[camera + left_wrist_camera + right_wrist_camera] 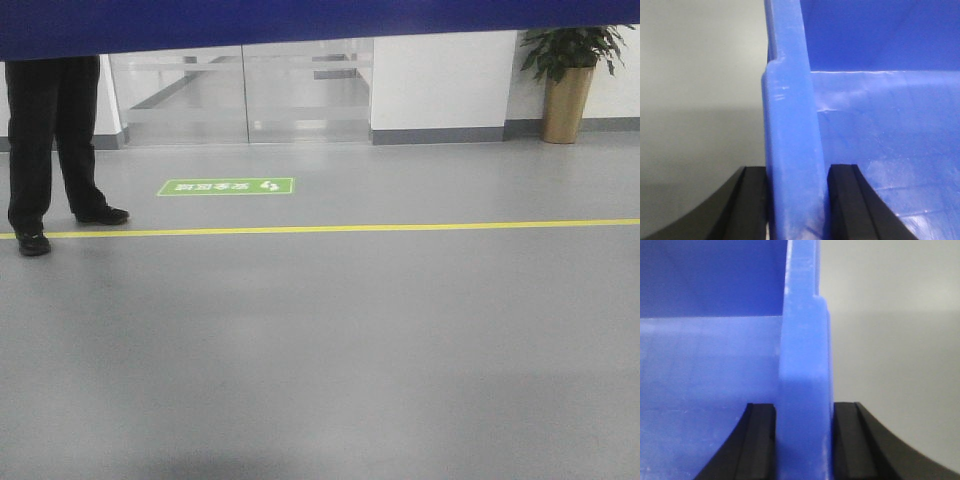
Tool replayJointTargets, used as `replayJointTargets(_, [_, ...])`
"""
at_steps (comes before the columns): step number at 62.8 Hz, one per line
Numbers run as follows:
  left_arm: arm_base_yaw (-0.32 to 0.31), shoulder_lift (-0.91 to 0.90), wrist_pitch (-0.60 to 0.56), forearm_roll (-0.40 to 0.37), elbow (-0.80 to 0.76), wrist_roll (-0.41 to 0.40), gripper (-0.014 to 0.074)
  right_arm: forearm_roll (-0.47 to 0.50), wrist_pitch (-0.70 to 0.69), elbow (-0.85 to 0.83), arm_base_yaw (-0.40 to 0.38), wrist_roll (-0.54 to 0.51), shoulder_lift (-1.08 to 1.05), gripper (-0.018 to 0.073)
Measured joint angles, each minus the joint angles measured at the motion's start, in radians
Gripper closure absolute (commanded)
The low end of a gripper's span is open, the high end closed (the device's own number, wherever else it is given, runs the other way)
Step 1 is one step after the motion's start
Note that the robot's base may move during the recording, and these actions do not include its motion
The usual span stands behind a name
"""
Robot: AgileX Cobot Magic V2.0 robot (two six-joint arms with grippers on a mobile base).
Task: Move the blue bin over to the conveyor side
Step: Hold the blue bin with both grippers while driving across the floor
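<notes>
Even, soft indoor light; the floor (330,360) has a dull sheen. Close up, the blue bin (790,125) looks blurry, with pale glare.

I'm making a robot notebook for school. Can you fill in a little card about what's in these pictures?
Held thing: blue bin
Left gripper: shut on a bin wall
Right gripper: shut on a bin wall too
Floor: grey, with a yellow line and a green sign
Nearby: person's legs, potted plant
Conveyor: not in view
</notes>
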Motion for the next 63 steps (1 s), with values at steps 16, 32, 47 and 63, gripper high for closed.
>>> replayJointTargets(16, [0.0,0.0,0.0,0.0,0.0,0.0,0.0616,0.0,0.0,0.0,0.0,0.0,0.0,0.0638])
replayJointTargets(32, [0.0,0.0,0.0,0.002,0.0,0.0,0.0616,0.0,0.0,0.0,0.0,0.0,0.0,0.0638])
replayJointTargets(47, [0.0,0.0,-0.004,0.003,0.0,0.0,0.0616,0.0,0.0,0.0,0.0,0.0,0.0,0.0638])
replayJointTargets(63, [0.0,0.0,-0.008,0.003,0.0,0.0,0.0616,0.002,0.0,0.0,0.0,0.002,0.0,0.0638])
